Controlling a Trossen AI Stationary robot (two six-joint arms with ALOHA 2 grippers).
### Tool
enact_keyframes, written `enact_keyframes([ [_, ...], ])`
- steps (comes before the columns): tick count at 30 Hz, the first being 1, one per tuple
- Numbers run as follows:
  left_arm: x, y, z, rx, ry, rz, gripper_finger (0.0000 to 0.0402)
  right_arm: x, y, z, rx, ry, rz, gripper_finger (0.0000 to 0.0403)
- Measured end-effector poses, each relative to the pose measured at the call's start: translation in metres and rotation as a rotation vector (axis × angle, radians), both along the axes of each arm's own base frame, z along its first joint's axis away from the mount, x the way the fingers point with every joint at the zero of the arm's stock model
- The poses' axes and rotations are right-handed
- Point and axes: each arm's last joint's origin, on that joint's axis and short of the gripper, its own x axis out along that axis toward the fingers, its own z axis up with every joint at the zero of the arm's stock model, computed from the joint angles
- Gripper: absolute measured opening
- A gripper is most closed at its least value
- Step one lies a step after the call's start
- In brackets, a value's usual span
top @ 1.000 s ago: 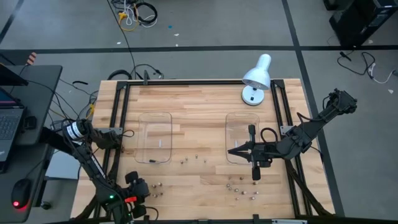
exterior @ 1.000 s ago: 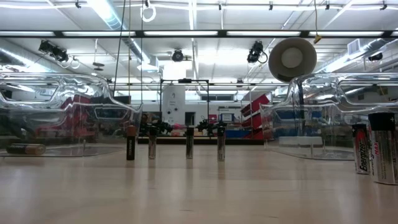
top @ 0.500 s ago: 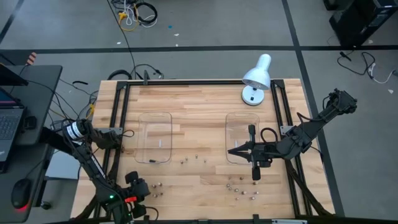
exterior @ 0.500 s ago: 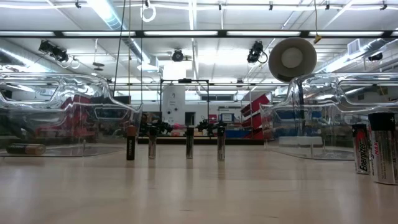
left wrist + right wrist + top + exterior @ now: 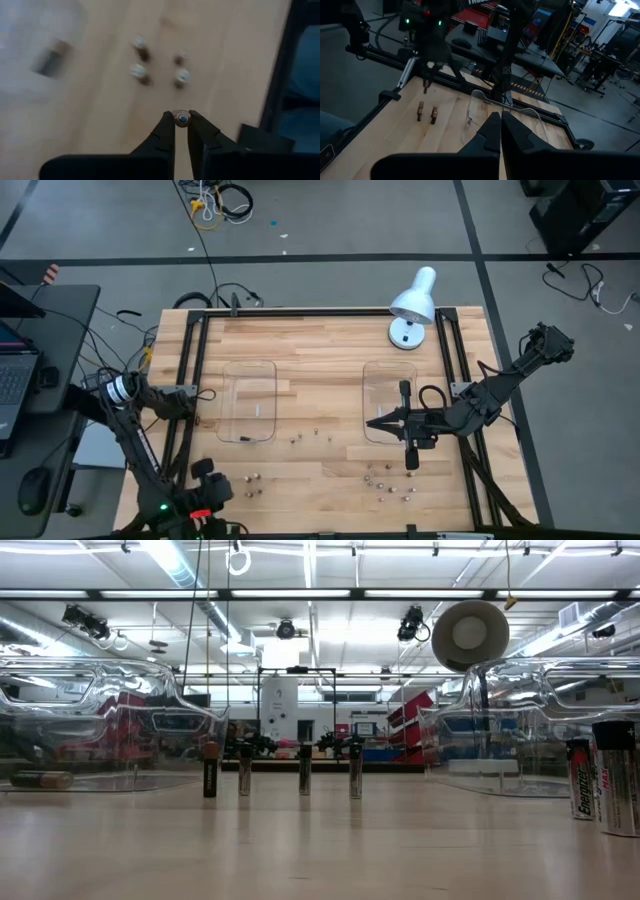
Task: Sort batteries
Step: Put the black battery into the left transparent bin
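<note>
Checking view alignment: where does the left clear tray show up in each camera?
High view: left clear tray, left of centre on the wood.
Low view: at the left, seen side-on.
Left wrist view: blurred, in the upper left corner.
Right wrist view: its clear rim near centre, probably this tray.
Shared landmark: the dark battery lying in it; not made out from the right wrist.

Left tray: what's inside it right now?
One dark battery lies on its side inside the left tray, seen from the low view. Nothing else shows through its clear walls, though glare hides part of the floor.
</note>
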Motion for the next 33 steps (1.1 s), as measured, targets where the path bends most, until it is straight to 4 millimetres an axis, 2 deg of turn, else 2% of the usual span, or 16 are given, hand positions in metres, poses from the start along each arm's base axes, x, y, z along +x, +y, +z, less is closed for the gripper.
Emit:
enact_keyframes([
  [4,0.005,0.008,0.034,0.125,0.009,-0.023,0.0023,0.0,0.0,0.0,-0.001,0.0,0.0,0.0003],
  [7,0.01,0.021,0.057,0.25,0.001,-0.018,0.0023,0.0,0.0,0.0,-0.001,0.0,0.0,0.0003],
  [10,0.02,0.035,0.073,0.327,-0.038,-0.025,0.0022,0.0,0.0,0.0,-0.001,0.0,0.0,0.0003],
  [12,0.026,0.047,0.081,0.358,-0.07,-0.072,0.0022,0.0,0.0,0.0,-0.002,0.0,0.0,0.0003],
  [15,0.034,0.074,0.093,0.394,-0.071,-0.043,0.0021,0.0,0.0,0.0,-0.001,0.0,0.0,0.0003],
  [21,0.041,0.133,0.101,0.41,-0.043,0.071,0.0021,0.0,0.0,-0.001,-0.005,0.005,0.0,0.0003],
  [26,0.033,0.184,0.099,0.397,-0.027,0.218,0.0021,0.0,0.0,-0.001,-0.006,0.007,0.0,0.0003],
  [29,0.024,0.208,0.094,0.344,-0.046,0.266,0.0021,0.0,0.0,-0.001,-0.007,0.008,0.0,0.0003],
  [33,0.017,0.23,0.078,0.252,-0.09,0.268,0.0021,0.0,0.0,-0.001,-0.008,0.011,0.0,0.0003],
])
